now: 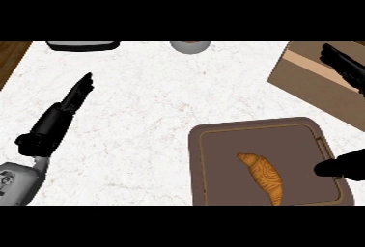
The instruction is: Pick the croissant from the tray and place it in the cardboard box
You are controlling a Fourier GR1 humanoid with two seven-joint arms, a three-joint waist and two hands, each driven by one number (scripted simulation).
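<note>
Head view, one frame. The croissant [264, 177] lies flat on the brown tray [197, 159], near the tray's centre, long axis running from upper left to lower right. Nothing touches it.

Right hand [343, 166]: we see only two black parts at the right edge. One lies over the tray's right rim, just beside the croissant but apart from it. The other shows higher up, over the cardboard box [310, 77]. We read the hand as spread wide and holding nothing.

Left hand [71, 99]: over the bare white table [157, 96], well left of the tray, fingers straight and pressed together, pointing up and right. It holds nothing.

The box sits at the upper right corner, beyond the tray. At the far edge we note a dark object [82, 46] and a grey round one [190, 47], both cut off.
</note>
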